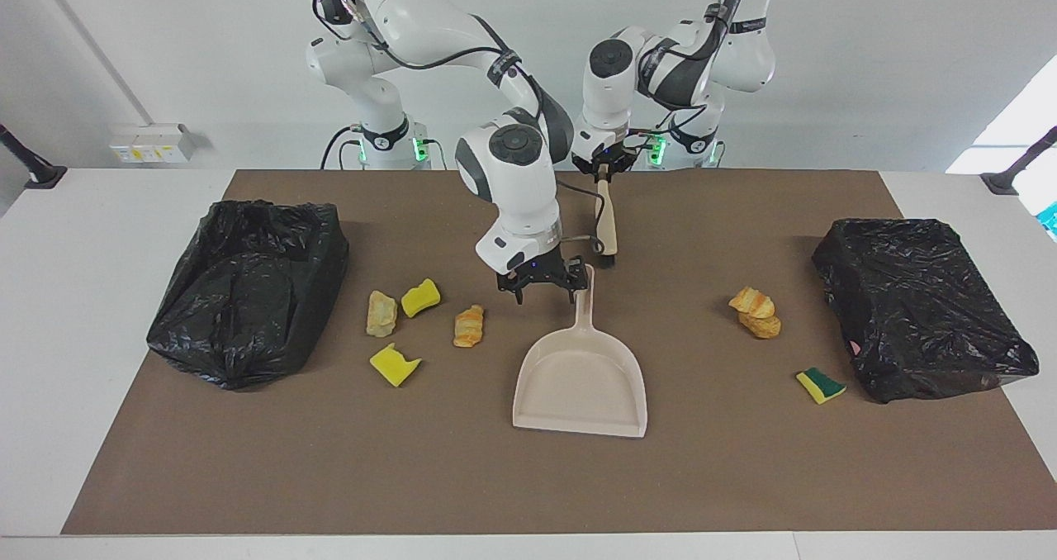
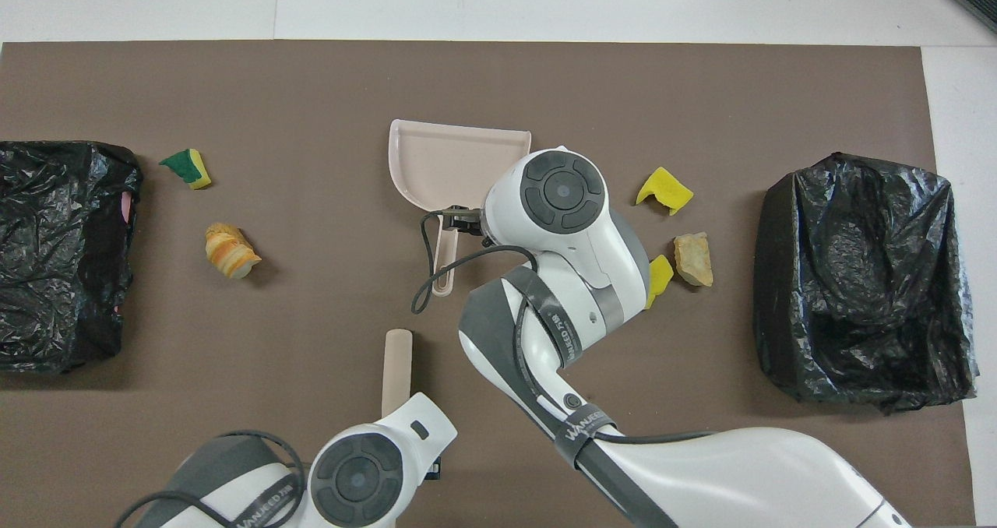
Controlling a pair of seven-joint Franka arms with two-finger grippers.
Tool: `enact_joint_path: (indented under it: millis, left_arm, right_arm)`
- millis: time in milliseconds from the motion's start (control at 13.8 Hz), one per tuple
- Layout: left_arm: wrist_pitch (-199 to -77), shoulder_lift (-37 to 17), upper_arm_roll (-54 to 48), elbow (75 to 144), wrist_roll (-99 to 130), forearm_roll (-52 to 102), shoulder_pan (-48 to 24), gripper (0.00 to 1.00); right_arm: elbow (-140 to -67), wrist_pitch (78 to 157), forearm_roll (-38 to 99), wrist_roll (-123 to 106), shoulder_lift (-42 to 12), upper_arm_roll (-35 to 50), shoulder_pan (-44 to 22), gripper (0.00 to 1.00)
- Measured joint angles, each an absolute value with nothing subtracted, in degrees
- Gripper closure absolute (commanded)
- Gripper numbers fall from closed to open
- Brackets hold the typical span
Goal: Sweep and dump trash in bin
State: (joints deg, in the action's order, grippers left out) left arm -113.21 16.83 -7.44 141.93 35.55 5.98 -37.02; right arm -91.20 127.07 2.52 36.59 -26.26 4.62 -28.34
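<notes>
The beige dustpan [image 1: 580,378] lies flat mid-table, handle toward the robots; it also shows in the overhead view [image 2: 452,162]. My right gripper [image 1: 545,286] is open and raised near the handle's end. My left gripper [image 1: 604,172] is shut on the beige brush [image 1: 608,221], which hangs bristles down above the mat [image 2: 396,372]. Toward the right arm's end lie two yellow sponge chunks [image 1: 420,296] [image 1: 395,365] and two pastry pieces [image 1: 381,313] [image 1: 468,326]. Toward the left arm's end lie a croissant pile [image 1: 756,312] and a green-backed sponge [image 1: 820,385].
A bin lined with a black bag [image 1: 248,287] stands at the right arm's end of the brown mat [image 1: 528,477]. A second black-bagged bin [image 1: 921,316] stands at the left arm's end. The right arm's cable [image 2: 424,279] hangs over the dustpan handle.
</notes>
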Motion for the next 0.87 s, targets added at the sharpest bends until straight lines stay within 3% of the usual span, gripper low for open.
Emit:
enact_joint_path:
  millis: [145, 363, 581, 872]
  left_arm:
    - [-108.5, 20.0, -7.1, 140.4, 30.2, 6.0, -32.2, 1.0]
    - [-102.5, 24.7, -6.9, 138.4, 22.4, 5.9, -23.1, 1.0]
    - [-102.1, 25.0, -6.8, 136.5, 15.7, 5.2, -13.0, 1.0]
    - [-108.0, 22.8, -6.7, 135.4, 7.3, 4.4, 0.8, 1.0]
  right_arm:
    - [-90.3, 127.1, 2.4, 36.6, -28.0, 4.6, -30.6, 0.03]
    - [-88.1, 127.1, -1.3, 37.0, -30.4, 4.6, -33.2, 0.24]
    - [-86.8, 127.1, -6.0, 37.0, -32.3, 4.6, -34.9, 0.46]
    - [-86.5, 127.0, -9.4, 37.0, -33.5, 4.6, -36.2, 0.49]
